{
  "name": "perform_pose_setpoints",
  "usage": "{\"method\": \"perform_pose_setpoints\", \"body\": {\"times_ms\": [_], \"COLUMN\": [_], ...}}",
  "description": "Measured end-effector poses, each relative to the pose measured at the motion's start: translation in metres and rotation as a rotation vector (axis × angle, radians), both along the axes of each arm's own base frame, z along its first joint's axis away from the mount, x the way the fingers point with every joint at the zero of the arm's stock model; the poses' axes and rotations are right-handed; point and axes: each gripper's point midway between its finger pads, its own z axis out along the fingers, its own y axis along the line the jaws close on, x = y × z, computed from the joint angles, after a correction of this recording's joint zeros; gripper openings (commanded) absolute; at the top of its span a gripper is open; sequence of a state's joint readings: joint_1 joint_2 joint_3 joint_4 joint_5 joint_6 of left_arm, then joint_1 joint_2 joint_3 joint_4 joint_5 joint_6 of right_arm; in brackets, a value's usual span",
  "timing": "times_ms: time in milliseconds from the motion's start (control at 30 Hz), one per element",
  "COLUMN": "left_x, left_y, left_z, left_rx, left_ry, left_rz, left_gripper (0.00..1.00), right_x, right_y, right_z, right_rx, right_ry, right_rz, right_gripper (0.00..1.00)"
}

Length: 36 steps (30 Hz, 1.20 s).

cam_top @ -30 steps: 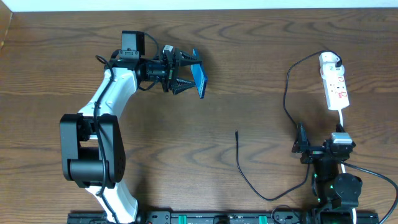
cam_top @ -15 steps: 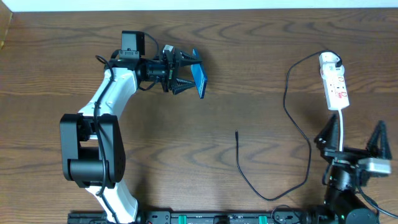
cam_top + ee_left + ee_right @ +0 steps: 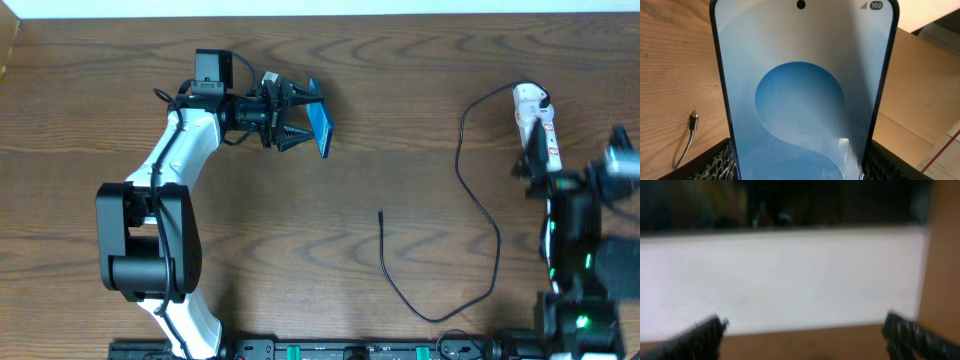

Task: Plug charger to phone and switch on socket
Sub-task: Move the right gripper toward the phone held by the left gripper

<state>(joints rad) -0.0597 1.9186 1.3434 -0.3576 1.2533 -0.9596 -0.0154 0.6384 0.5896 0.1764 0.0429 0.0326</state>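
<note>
Left claw (image 3: 302, 118): gripping phone (image 3: 321, 125) by its edges, held on edge.
Right claw (image 3: 807, 339): wide, empty, near socket (image 3: 537, 125).
Charger (image 3: 478, 200): lying between both claws.

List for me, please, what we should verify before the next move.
1. Phone gripped in left gripper: ok.
2. Right gripper open and empty: ok.
3. Charger lying loose on table, tip unobstructed: ok.
4. Charger plugged into phone: not ok.
5. Socket switched on: cannot tell; the right arm partly covers it.
</note>
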Motion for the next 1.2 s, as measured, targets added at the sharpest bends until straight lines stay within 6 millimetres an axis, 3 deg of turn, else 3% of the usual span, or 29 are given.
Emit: {"method": "perform_pose_setpoints", "body": {"times_ms": [133,200,367,533,833,1200], "left_x": [0.0,0.0,0.0,0.0,0.004,0.016], "left_y": [0.0,0.0,0.0,0.0,0.003,0.014], "left_z": [0.0,0.0,0.001,0.001,-0.005,-0.025], "left_rx": [0.0,0.0,0.0,-0.001,0.034,0.14], "left_ry": [0.0,0.0,-0.003,-0.001,0.01,0.111], "left_rz": [0.0,0.0,0.0,0.0,0.027,0.154], "left_gripper": [0.07,0.07,0.07,0.07,0.07,0.07], "right_x": [0.045,0.056,0.089,0.098,0.103,0.108], "right_y": [0.028,0.04,0.086,0.124,0.154,0.227], "right_z": [-0.013,-0.022,-0.019,-0.025,-0.053,-0.127], "right_rx": [0.004,0.018,0.11,0.17,0.314,0.388], "right_ry": [0.26,0.357,0.487,0.489,0.606,0.829], "right_rz": [0.165,0.239,0.526,0.795,0.909,1.001], "right_gripper": [0.99,0.99,0.99,0.99,0.99,0.96]}}
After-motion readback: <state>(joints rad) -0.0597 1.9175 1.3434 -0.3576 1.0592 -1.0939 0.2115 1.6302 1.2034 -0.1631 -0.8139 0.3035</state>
